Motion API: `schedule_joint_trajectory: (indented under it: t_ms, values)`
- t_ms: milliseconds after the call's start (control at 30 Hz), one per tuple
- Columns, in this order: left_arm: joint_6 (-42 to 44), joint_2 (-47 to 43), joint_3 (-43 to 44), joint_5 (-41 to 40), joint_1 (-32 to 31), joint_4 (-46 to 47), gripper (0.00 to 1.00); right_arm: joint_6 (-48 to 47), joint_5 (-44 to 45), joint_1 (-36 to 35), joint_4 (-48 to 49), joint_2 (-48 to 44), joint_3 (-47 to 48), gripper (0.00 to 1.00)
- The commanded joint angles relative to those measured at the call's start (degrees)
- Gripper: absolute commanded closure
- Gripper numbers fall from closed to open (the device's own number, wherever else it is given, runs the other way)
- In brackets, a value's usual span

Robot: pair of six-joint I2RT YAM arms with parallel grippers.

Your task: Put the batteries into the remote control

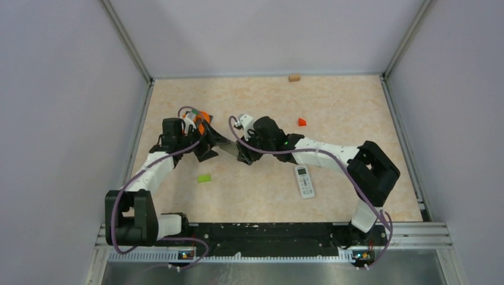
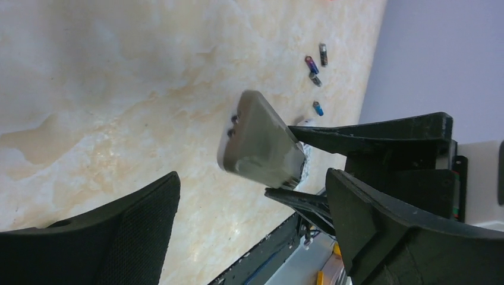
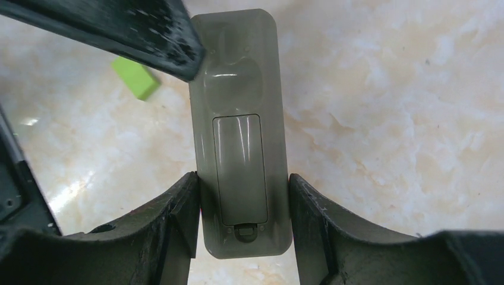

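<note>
Gripping the grey remote (image 3: 241, 136) by its long sides near one end, the right gripper (image 3: 243, 184) had its two fingers part-way closed and pressed flat against the casing. The remote faced the right wrist camera back-side up, with its battery cover (image 3: 239, 169) shut in place. Whether the remote's far end touched the table (image 1: 333, 107) could not be told.

The left gripper (image 2: 252, 178) stood spread wide with nothing in it. One of its fingers (image 3: 148, 29) crossed just over the remote's free end at 11 o'clock in the right wrist view.

Four batteries (image 2: 315, 79) lay loose on the table in a small scatter at about 1 o'clock from the remote in the left wrist view, apart from it and from both grippers. Two of them were blue; the others were dark.

Seen from above, a white remote (image 1: 305, 181) lay at 4 o'clock from where the grippers met and a green block (image 1: 204, 178) at 7 o'clock. A red wedge (image 1: 302, 122) sat at 2 o'clock, and a tan block (image 1: 293, 77) at 1 o'clock by the far edge.
</note>
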State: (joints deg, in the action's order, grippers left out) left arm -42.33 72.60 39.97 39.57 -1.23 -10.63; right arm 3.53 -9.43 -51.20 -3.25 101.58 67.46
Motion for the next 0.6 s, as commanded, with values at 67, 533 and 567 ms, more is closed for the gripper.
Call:
schedule_joint_trajectory:
  t_ms: [67, 533, 567]
  values:
    - [4.77, -1.09, 4.20, 9.54, 0.22, -2.79, 0.20, -1.04, -6.98, 0.19, 4.16, -6.48, -0.69, 0.81]
    - [3.51, -3.16, 6.67, 17.83, 0.77, -4.84, 0.72, -3.20, -12.64, 0.21, 5.97, -9.36, -1.55, 0.82]
    - [3.50, -3.21, 6.68, 17.74, 0.73, -4.86, 0.74, -3.18, -13.06, 0.22, 6.19, -9.38, -1.62, 0.82]
